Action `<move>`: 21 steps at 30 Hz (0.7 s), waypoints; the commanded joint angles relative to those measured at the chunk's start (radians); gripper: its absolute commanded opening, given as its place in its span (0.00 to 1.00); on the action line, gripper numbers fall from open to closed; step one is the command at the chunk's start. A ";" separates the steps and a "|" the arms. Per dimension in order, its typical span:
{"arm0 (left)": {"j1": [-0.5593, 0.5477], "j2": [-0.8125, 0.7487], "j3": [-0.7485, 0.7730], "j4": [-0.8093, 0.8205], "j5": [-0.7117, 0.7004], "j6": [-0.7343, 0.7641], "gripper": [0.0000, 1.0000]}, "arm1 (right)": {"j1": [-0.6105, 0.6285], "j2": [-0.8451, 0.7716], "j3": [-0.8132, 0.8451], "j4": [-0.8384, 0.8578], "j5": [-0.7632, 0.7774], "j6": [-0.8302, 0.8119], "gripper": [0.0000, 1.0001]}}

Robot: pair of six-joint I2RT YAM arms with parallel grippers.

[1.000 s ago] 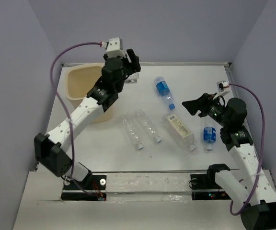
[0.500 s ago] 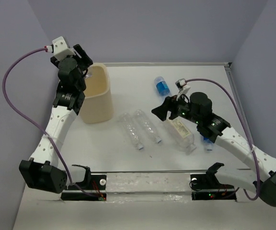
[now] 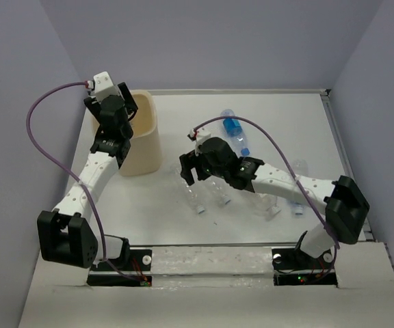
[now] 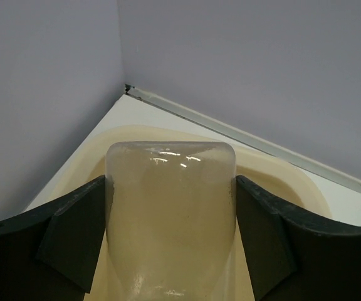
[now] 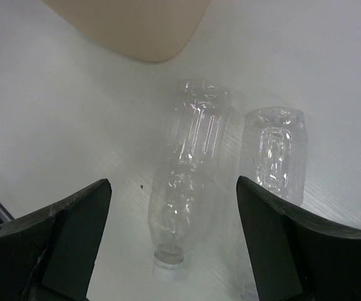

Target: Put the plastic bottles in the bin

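Note:
The cream-beige bin [image 3: 144, 137] stands at the back left. My left gripper [image 3: 126, 108] is at its rim, letting go of a clear plain plastic bottle [image 4: 171, 213] over the bin's opening [image 4: 281, 172]. My right gripper [image 3: 191, 168] is open and hovers over two plain ribbed bottles [image 3: 195, 195] [image 3: 217, 190] lying side by side. In the right wrist view one ribbed bottle [image 5: 187, 182] lies between my open fingers, the other [image 5: 274, 153] to its right. A blue-labelled bottle [image 3: 232, 125] lies at the back. A squarish bottle [image 3: 268, 205] and another blue-labelled bottle [image 3: 297, 206] are partly hidden by the right arm.
The table's metal back edge [image 4: 249, 135] runs close behind the bin, with purple walls at the left and back. The bin's corner [image 5: 143, 28] shows at the top of the right wrist view. The right arm stretches across the middle of the table.
My right arm has swung left across the table to above the two ribbed bottles. My left gripper has carried its bottle from right of the bin to the bin's rim.

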 commanded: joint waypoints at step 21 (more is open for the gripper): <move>-0.020 -0.530 -0.094 -0.135 0.485 -0.193 0.99 | 0.010 0.445 0.295 -0.033 0.100 -0.035 0.79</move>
